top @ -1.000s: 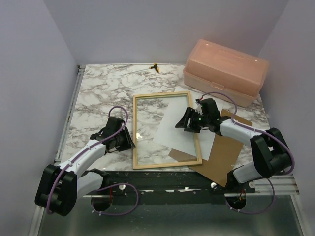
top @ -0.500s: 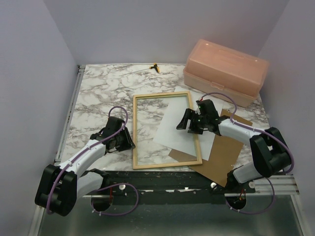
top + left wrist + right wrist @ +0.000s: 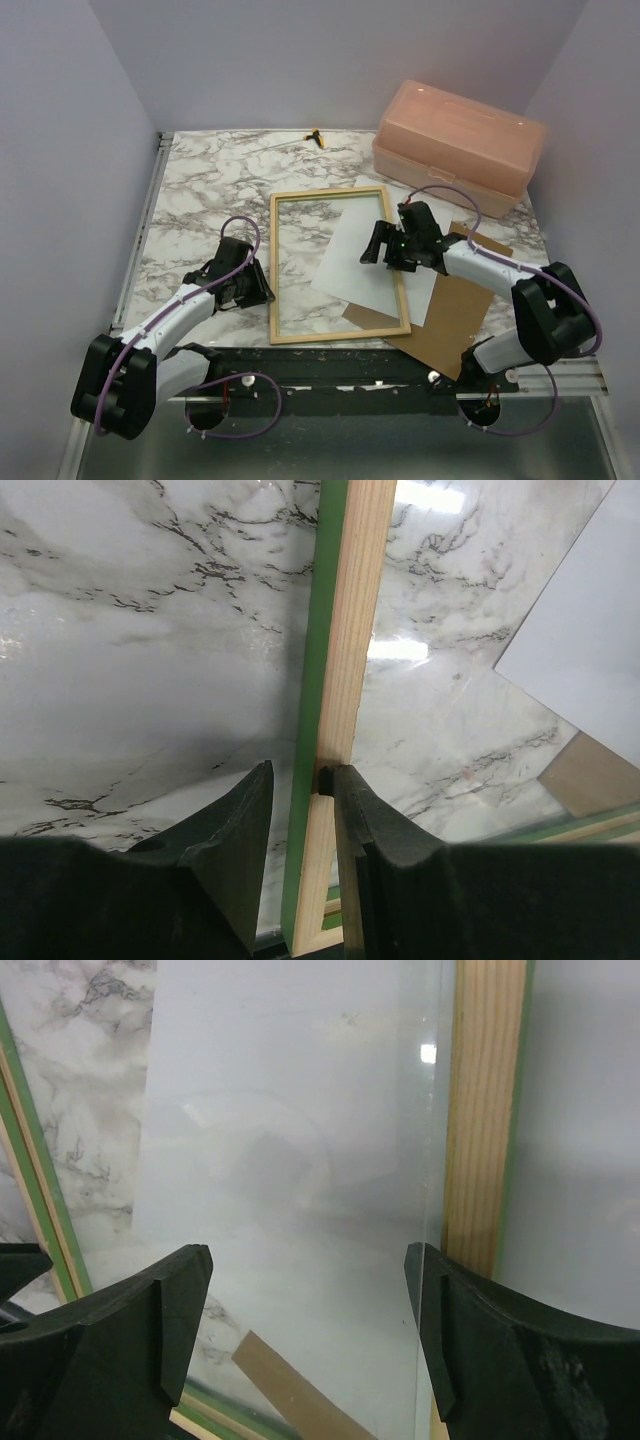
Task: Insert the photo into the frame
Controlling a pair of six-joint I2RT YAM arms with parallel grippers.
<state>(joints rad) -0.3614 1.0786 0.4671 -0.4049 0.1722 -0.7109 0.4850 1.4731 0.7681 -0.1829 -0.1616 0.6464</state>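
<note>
From above, the left gripper [image 3: 262, 290] reaches low to the left rail of the frame [image 3: 340, 333]. The right gripper [image 3: 383, 258] hovers over the white photo [image 3: 345, 268], which lies mid-picture under the frame's right side.
Left wrist: jaws narrowly apart, straddling the rail.
Right wrist: jaws wide, holding nothing.

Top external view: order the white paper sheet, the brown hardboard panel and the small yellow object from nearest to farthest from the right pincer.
1. White paper sheet: directly beneath the right pincer.
2. Brown hardboard panel: toward the near right, beside that arm.
3. Small yellow object: at the far edge, back and slightly left.
</note>
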